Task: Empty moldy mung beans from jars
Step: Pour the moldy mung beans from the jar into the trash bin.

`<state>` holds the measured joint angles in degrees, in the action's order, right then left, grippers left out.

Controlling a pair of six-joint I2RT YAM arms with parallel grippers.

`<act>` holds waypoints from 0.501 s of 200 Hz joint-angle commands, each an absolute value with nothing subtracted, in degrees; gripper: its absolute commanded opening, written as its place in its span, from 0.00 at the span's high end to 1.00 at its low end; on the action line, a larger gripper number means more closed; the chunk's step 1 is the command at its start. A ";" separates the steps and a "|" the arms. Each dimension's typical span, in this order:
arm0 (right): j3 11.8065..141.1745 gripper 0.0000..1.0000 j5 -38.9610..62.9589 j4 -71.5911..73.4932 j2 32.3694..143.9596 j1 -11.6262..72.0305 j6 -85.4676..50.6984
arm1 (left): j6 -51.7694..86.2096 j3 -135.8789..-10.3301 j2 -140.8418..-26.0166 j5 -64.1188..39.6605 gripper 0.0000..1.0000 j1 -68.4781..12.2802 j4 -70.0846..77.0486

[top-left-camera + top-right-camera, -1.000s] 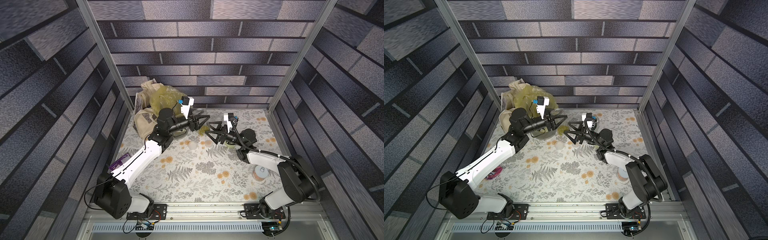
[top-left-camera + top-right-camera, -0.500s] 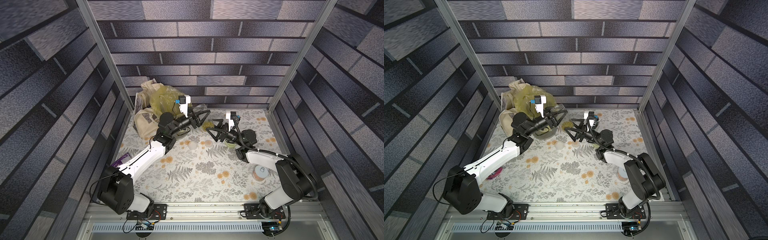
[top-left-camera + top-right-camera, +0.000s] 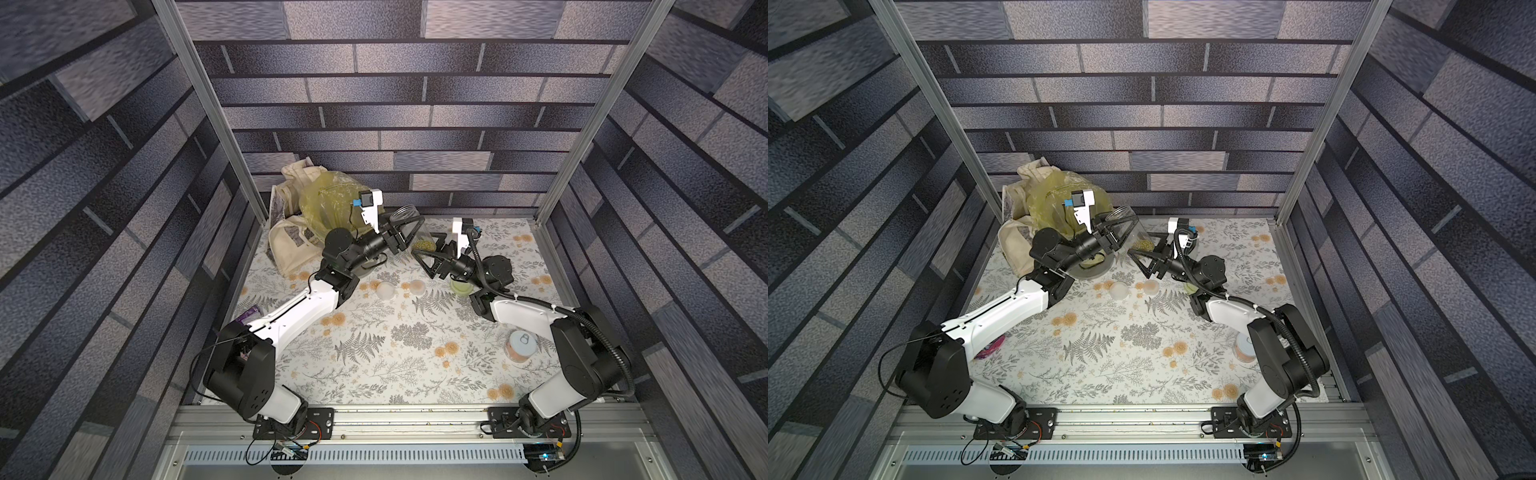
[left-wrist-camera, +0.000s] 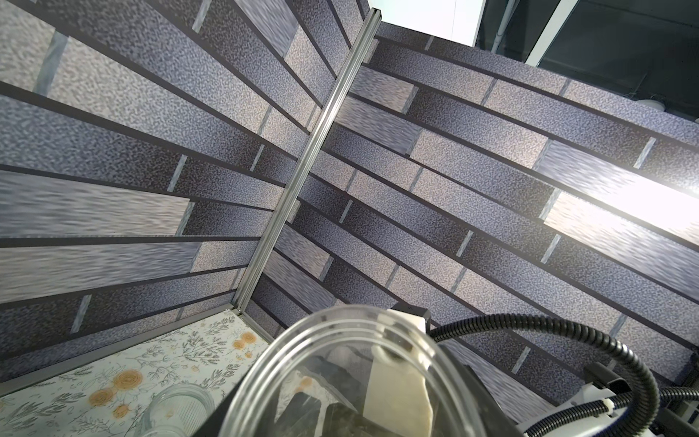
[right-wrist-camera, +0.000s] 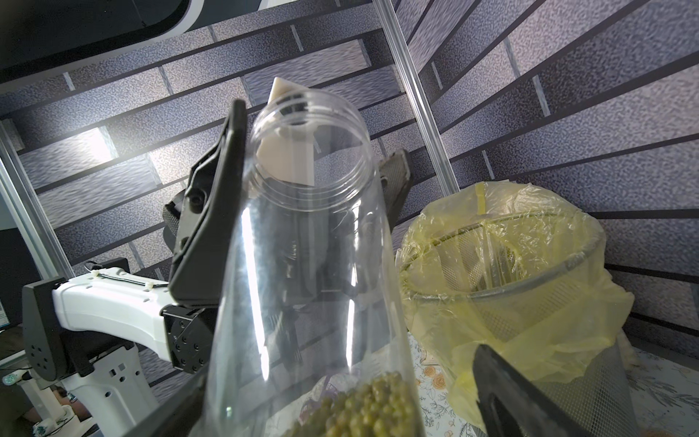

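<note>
My left gripper (image 3: pixel 400 233) (image 3: pixel 1119 233) is shut on a tall clear jar (image 3: pixel 409 226) (image 3: pixel 1128 227) with no lid, held in the air. The jar tilts, its open mouth up toward the back wall. Mung beans (image 3: pixel 424 244) (image 5: pixel 363 405) lie heaped at its low end. In the right wrist view the jar (image 5: pixel 310 246) fills the middle, with the left fingers (image 5: pixel 212 234) clamped on its sides. My right gripper (image 3: pixel 430 254) (image 5: pixel 333 378) stands open around the jar's base, not touching it. The left wrist view looks over the jar's rim (image 4: pixel 340 378).
A grey mesh bin lined with a yellow bag (image 3: pixel 328 203) (image 5: pixel 529 295) stands at the back left, beside a cloth bag (image 3: pixel 291 245). Two white lids (image 3: pixel 385 289) (image 3: pixel 417 286) and a green-lidded jar (image 3: pixel 461 286) sit mid-table. A pinkish can (image 3: pixel 521 345) is at the right.
My left gripper has lifted the jar a little and turned its mouth upward. The jar's base has moved in between the fingers of the right gripper, which has hardly moved and stays open.
</note>
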<state>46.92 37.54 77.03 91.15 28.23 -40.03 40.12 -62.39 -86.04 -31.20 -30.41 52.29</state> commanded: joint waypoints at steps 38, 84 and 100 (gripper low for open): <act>49.70 0.04 35.84 79.18 92.67 28.24 -39.32 | 44.15 -62.05 -86.92 -31.07 0.43 -30.94 57.83; 50.58 0.12 34.94 79.15 93.43 28.23 -39.71 | 44.40 -61.48 -87.00 -30.08 0.41 -31.03 58.01; 50.79 0.13 34.59 79.11 93.52 28.21 -39.67 | 44.61 -61.09 -87.18 -29.76 0.41 -31.09 58.45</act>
<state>49.21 37.12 77.73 92.60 28.38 -39.83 43.00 -62.28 -87.18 -28.97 -30.59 54.37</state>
